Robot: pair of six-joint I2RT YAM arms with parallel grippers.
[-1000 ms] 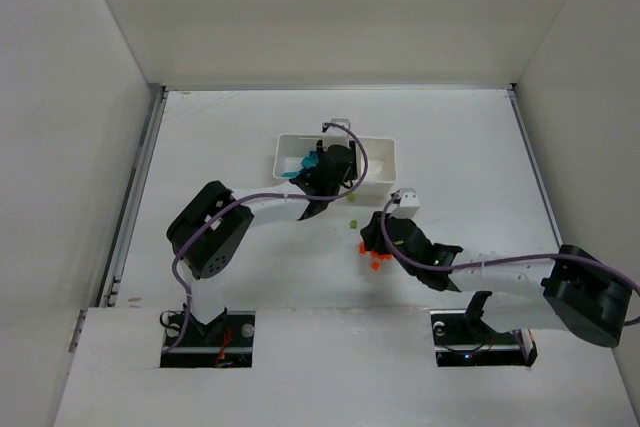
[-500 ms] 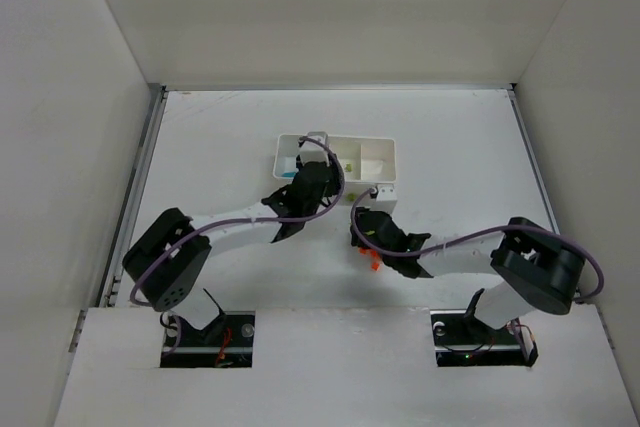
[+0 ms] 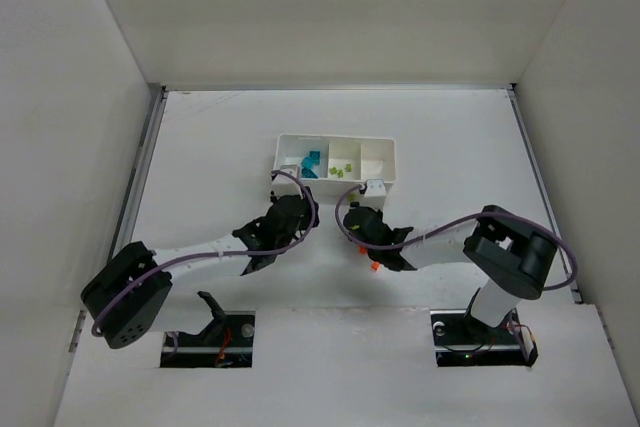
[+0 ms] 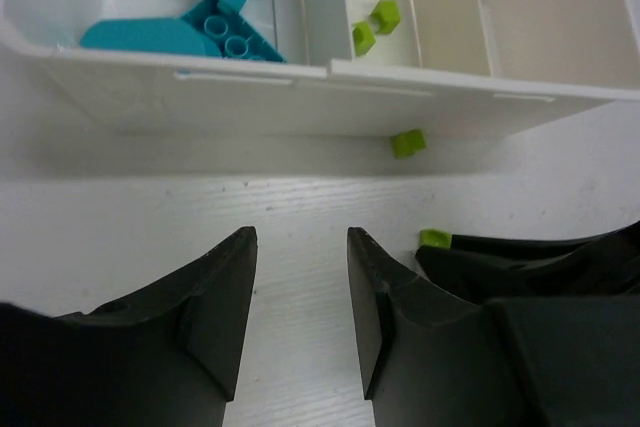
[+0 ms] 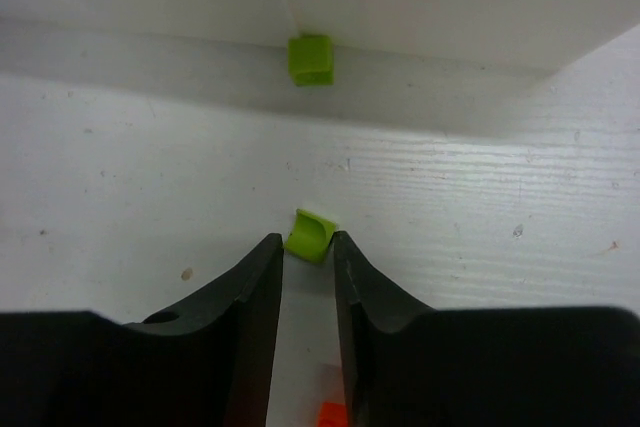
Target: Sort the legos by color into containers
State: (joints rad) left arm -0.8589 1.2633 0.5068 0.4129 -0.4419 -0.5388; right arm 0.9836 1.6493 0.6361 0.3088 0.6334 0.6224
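Just in front of the white tray (image 4: 200, 97), the right gripper (image 5: 308, 240) pinched a tiny lime-green brick (image 5: 310, 235) at its fingertips on the table (image 3: 200, 147). Another lime-green brick (image 5: 311, 59) lay against the tray's front wall. The left gripper (image 4: 300, 237), also before the tray, stood spread over bare table. The tray's left compartment held teal-blue bricks (image 4: 215, 7) and its middle compartment lime-green ones (image 4: 372, 25). An orange brick (image 3: 371, 266) lay farther from the tray.

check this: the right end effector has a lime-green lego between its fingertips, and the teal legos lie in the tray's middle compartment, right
Not quite. The left wrist view shows the teal legos in the left compartment of the tray; the middle one holds lime-green bricks. The rest stands: the right end effector has a lime-green lego between its fingertips.
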